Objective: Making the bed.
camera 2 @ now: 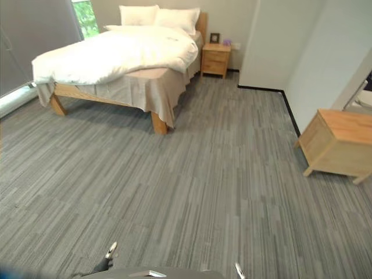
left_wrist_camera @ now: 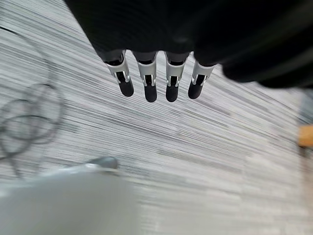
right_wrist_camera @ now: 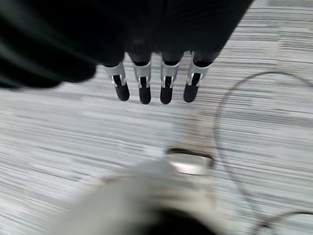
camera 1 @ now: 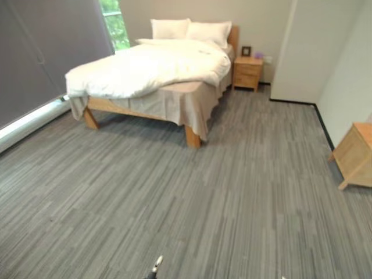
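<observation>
Open carpet [camera 1: 192, 197] leads to the bed [camera 1: 151, 72]; a wooden cabinet [camera 2: 340, 142] stands right.

We see the wooden-framed bed [camera 1: 174, 99] well away from both sets of fingers, its white duvet [camera 1: 145, 70] rumpled and dragged sideways off one corner, two white pillows [camera 1: 189, 29] upright at the headboard.

The wooden bed [camera 1: 192, 136] stood on grey striped carpet [camera 1: 174, 203]; a rumpled white duvet [camera 1: 145, 70] and two pillows [camera 1: 189, 29] lay on it.
</observation>
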### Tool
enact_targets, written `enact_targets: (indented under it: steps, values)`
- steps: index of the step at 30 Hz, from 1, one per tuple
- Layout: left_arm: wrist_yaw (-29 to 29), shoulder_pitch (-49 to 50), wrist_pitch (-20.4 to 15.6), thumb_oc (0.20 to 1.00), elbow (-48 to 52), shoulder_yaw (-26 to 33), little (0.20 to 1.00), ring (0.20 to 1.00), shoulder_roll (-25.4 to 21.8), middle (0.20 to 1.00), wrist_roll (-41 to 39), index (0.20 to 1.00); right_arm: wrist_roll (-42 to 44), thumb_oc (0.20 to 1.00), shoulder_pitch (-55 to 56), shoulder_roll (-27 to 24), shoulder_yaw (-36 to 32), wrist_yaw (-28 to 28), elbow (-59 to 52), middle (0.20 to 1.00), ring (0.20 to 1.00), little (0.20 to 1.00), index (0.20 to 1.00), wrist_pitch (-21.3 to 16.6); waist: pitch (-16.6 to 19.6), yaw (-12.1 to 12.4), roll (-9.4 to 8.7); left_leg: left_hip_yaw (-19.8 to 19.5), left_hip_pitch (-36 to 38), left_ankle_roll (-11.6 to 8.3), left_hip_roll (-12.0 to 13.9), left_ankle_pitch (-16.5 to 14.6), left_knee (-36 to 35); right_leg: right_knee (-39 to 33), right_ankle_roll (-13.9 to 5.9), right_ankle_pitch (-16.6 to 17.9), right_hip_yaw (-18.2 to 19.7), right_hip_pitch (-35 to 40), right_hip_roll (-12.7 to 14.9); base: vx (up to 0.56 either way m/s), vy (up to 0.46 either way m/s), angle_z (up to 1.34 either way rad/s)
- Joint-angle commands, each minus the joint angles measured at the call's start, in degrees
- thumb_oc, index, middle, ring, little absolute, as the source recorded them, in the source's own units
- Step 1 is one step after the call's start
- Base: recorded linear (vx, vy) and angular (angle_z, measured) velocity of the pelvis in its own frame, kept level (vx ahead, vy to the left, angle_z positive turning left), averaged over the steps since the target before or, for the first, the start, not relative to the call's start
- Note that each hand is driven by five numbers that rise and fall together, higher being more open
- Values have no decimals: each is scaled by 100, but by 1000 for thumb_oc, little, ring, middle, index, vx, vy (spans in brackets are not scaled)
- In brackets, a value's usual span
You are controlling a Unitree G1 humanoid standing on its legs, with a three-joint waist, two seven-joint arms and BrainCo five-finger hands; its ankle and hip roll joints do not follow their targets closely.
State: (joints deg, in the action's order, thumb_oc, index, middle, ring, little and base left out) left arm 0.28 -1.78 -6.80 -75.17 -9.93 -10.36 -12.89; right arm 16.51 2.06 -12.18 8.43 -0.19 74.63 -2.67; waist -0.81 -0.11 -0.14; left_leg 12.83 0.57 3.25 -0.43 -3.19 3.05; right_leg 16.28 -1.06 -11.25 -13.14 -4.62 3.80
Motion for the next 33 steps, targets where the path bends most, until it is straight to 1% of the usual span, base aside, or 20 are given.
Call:
enact_targets:
  steps: [1,4,8,10,11,12,13,14,15,17,19,24,26,27,28,29,30,31,32,33]
  values:
    - [45,-469,-152,1000,-292,-9,1000,1000,192,1000,200,1000,291,1000,-484,-133,153,-15,29,1000,1000,1000,1000,-207,-238,-88,-234,-333,566,-541,210,403,-805,-1972,-653,1250,95,1225,401,58,7,-12]
    - [57,-404,-170,1000,-268,38,1000,1000,186,1000,161,1000,262,1000,-435,-61,209,12,118,1000,1000,1000,1000,-197,-239,-30,-261,-360,583,-534,202,393,-805,-1987,-664,1248,61,1265,398,60,1,-6]
    - [96,-466,-174,1000,-221,-102,1000,1000,159,1000,353,1000,244,1000,-424,-37,222,19,227,1000,1000,1000,1000,-165,-226,-9,-264,-380,586,-536,189,374,-805,-2030,-685,1253,17,1298,396,46,14,7]
    - [274,-614,-343,1000,408,-380,1000,1000,11,1000,446,1000,567,1000,-454,-120,83,-140,-315,1000,1000,1000,1000,-332,-228,-92,-228,-342,586,-539,184,359,-805,-2060,-717,1284,53,1281,396,35,36,11]
    - [276,-609,-339,1000,414,-384,1000,1000,10,1000,446,1000,567,1000,-447,-118,82,-143,-322,1000,1000,1000,1000,-328,-230,-87,-229,-339,592,-540,184,357,-805,-2059,-717,1282,56,1285,396,0,0,0]
    - [361,-613,-424,1000,812,-403,1000,1000,-69,1000,336,1000,726,1000,-406,-158,-2,-192,-662,1000,1000,1000,1000,-435,-247,-107,-215,-332,583,-540,185,360,-805,-2056,-729,1290,79,1262,396,-17,36,-5]
    - [471,-619,-541,1000,1432,-360,1000,1000,-216,1000,72,1000,841,1000,-305,-259,-76,-317,-1419,1000,1000,1000,1000,-601,-301,-144,-204,-319,588,-543,183,361,-805,-2039,-752,1303,110,1227,398,-19,35,-10]
    - [472,-616,-539,1000,1435,-361,1000,1000,-217,1000,72,1000,840,1000,-301,-257,-76,-319,-1424,1000,1000,1000,1000,-598,-281,-144,-204,-319,565,-542,183,369,-805,-2040,-751,1310,110,1204,398,-16,41,-13]
    - [591,-710,-579,1000,1678,-345,1000,1000,-299,1000,-72,1000,912,1000,-325,-354,-103,-379,-1713,1000,1000,1000,1000,-680,-302,-165,-207,-300,554,-545,178,368,-805,-2042,-764,1340,130,1172,405,0,29,-14]
    - [901,-1181,-479,1000,1654,-408,1000,1000,-337,1000,112,1000,880,1000,-638,-437,-2,-467,-1805,1000,1000,1000,1000,-660,-317,-179,-213,-262,544,-548,170,366,-805,-2082,-781,1391,172,1141,406,13,44,-12]
    - [954,-1484,-432,1000,1677,-445,1000,1000,-313,1000,-44,1000,864,1000,-920,-452,139,-518,-1940,1000,1000,1000,1000,-624,-349,-184,-215,-215,507,-543,163,370,-805,-2103,-814,1455,197,1075,421,8,54,-12]
    - [994,-1462,-424,1000,1936,-456,1000,1000,-251,1000,-177,1000,748,1000,-1018,-428,319,-548,-2237,1000,1000,1000,1000,-562,-455,-172,-246,-132,409,-495,128,352,-805,-2075,-886,1539,275,911,474,21,66,-14]
    - [1006,-1317,-466,1000,2095,-392,1000,1000,-247,1000,-336,1000,757,1000,-952,-429,289,-555,-2339,1000,1000,1000,1000,-565,-544,-162,-261,-103,369,-446,95,326,-805,-1924,-922,1532,337,782,520,27,84,-7]
    - [1010,-1219,-446,1000,2256,-357,1000,1000,-282,1000,-337,1000,740,1000,-887,-453,254,-553,-2446,1000,1000,1000,1000,-561,-632,-153,-253,-83,342,-392,75,314,-805,-1548,-939,1483,433,581,551,19,77,-15]
    - [1010,-1216,-444,1000,2258,-357,1000,1000,-282,1000,-336,1000,740,1000,-885,-453,254,-554,-2447,1000,1000,1000,1000,-560,-624,-146,-254,-76,336,-391,74,314,-805,-1531,-940,1475,442,563,553,35,100,-19]
    - [996,-1092,-426,1000,2536,-353,1000,1000,-341,1000,-314,1000,751,1000,-802,-473,188,-564,-2538,1000,1000,1000,1000,-569,-706,-141,-241,-105,340,-330,52,275,-805,-1169,-964,1429,514,386,565,40,118,-20]
    - [919,-936,-394,1000,2924,-389,1000,1000,-452,1000,-221,1000,795,1000,-655,-461,97,-556,-2625,1000,1000,1000,1000,-582,-850,-161,-226,-132,369,-216,1,198,-805,-116,-1050,1598,630,-126,602,53,159,-17]
    - [898,-900,-375,1000,3050,-381,1000,1000,-509,1000,-196,1000,830,1000,-649,-439,57,-560,-2588,1000,1000,1000,1000,-578,-945,-165,-213,-112,403,-161,-5,154,-805,491,-1099,1810,617,-428,634,36,118,-19]
    - [897,-901,-374,1000,3051,-381,1000,1000,-510,1000,-196,1000,830,1000,-651,-438,57,-560,-2587,1000,1000,1000,1000,-578,-929,-157,-211,-103,382,-163,0,162,-805,479,-1095,1827,623,-448,626,127,100,-12]
    - [875,-811,-343,1000,3288,-343,1000,1000,-585,1000,-143,1000,901,1000,-605,-390,15,-563,-2671,1000,1000,1000,1000,-564,-1079,-251,-102,-123,542,-151,65,58,-805,1213,-1147,2006,712,-909,547,114,59,-4]
